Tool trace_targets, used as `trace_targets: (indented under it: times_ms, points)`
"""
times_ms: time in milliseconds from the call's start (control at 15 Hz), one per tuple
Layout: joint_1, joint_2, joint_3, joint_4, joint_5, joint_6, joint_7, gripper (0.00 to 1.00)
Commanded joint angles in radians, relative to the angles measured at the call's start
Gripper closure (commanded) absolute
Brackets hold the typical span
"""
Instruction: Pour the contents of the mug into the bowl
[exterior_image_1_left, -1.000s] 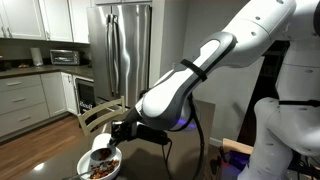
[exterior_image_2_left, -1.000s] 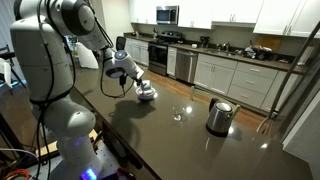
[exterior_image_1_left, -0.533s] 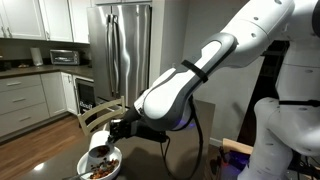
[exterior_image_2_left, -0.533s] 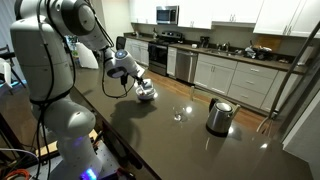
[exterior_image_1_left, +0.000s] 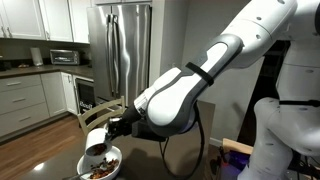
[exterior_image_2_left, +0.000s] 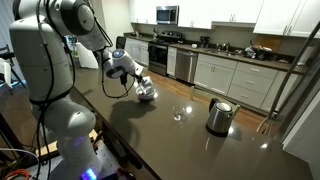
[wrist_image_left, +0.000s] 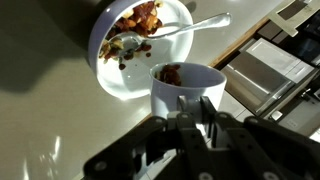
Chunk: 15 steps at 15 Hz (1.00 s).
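Mug (wrist_image_left: 187, 88) tipped over the bowl (wrist_image_left: 150, 72).
The fingers (wrist_image_left: 212, 128) are clamped on the white mug, which hangs tilted just above the bowl with brown bits showing inside it. The bowl sits on the dark tabletop (exterior_image_2_left: 170, 140), holding food and a spoon (wrist_image_left: 190, 26). Farther along, well apart, stands a steel kettle (exterior_image_2_left: 219, 116).

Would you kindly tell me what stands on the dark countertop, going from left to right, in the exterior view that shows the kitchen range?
bowl → clear drinking glass → steel kettle
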Motion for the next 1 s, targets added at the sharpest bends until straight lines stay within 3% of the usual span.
trace_targets:
  times_ms: [0,67,333,933]
  points:
    - [0.007,-0.035,0.005,-0.043,-0.045,0.066,0.039,0.94]
    - [0.014,-0.03,0.007,-0.038,0.005,0.078,-0.012,0.94]
    - [0.017,-0.03,0.018,-0.047,0.01,0.114,-0.015,0.94]
    - [0.006,-0.082,0.001,-0.05,0.027,0.078,-0.047,0.94]
